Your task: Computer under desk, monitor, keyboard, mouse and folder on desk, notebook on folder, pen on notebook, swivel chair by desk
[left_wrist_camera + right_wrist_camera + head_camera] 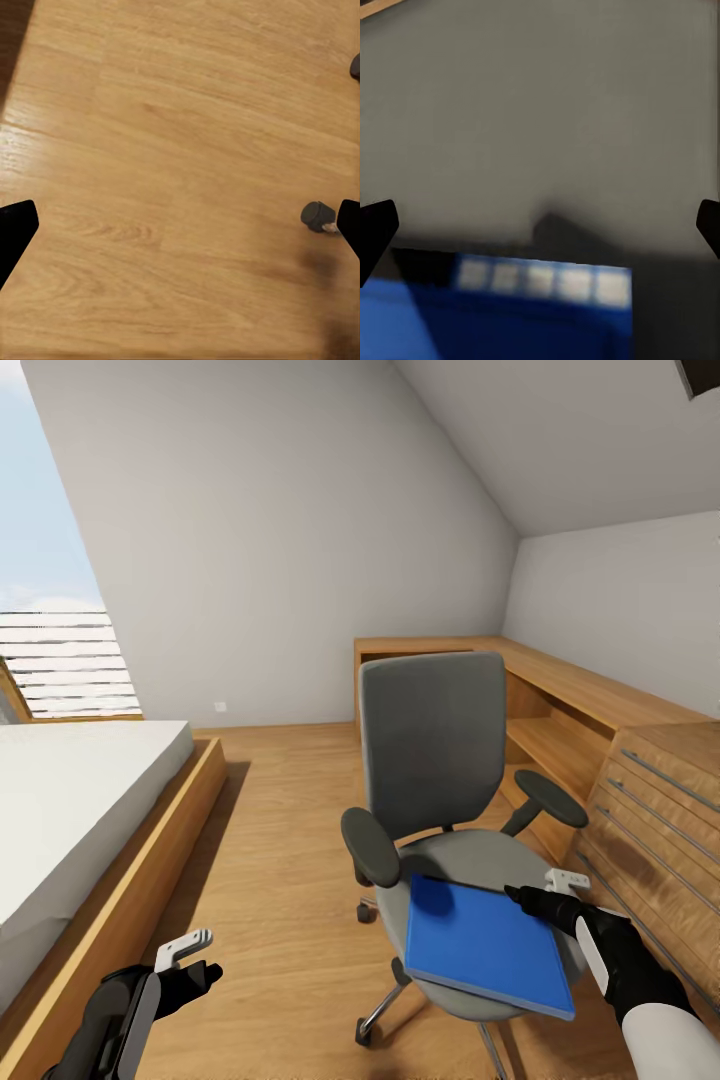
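Observation:
The swivel chair (432,745) stands in the middle of the room, its grey back facing away from me and its seat (470,855) toward me. A bright blue folder (487,945) lies flat on the seat, its near corner hanging over the seat's front edge. My right gripper (545,888) is open just above the folder's far right corner. In the right wrist view the right gripper (540,225) frames the grey seat (540,112) and the folder's edge (510,322). My left gripper (195,958) hangs open over the bare floor, left of the chair.
A bed (70,810) in a wooden frame fills the left side. A light wooden drawer chest (660,830) stands close on the right, and a low wooden shelf unit (560,700) runs along the wall. A chair castor (318,216) rests on the floor.

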### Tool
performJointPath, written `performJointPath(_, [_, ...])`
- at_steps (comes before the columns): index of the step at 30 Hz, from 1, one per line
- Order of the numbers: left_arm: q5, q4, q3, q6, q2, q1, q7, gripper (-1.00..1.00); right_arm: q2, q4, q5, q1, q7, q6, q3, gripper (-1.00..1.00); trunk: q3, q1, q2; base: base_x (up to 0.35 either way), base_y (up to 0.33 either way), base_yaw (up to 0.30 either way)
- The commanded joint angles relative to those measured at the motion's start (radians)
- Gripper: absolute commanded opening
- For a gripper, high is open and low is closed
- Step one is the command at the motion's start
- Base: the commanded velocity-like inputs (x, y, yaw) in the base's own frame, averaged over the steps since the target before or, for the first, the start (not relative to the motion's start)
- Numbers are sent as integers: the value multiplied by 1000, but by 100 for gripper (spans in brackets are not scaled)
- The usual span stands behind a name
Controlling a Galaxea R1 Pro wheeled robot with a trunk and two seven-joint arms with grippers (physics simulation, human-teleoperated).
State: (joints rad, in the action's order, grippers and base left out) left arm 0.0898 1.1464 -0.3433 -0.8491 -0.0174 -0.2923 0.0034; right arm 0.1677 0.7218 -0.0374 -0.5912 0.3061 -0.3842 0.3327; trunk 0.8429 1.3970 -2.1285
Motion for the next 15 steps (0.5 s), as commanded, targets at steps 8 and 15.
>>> performJointPath(8, [7, 1, -3, -5, -1, -1, 1, 100, -1, 1, -4, -1, 7, -5, 3, 100, 1, 0, 0, -8, 0, 0])
performJointPath(15, [7, 1, -3, -5, -1, -1, 0, 100, -1, 2, -4, 0, 7, -5, 5, 100, 1, 0, 0, -132, 0, 0])
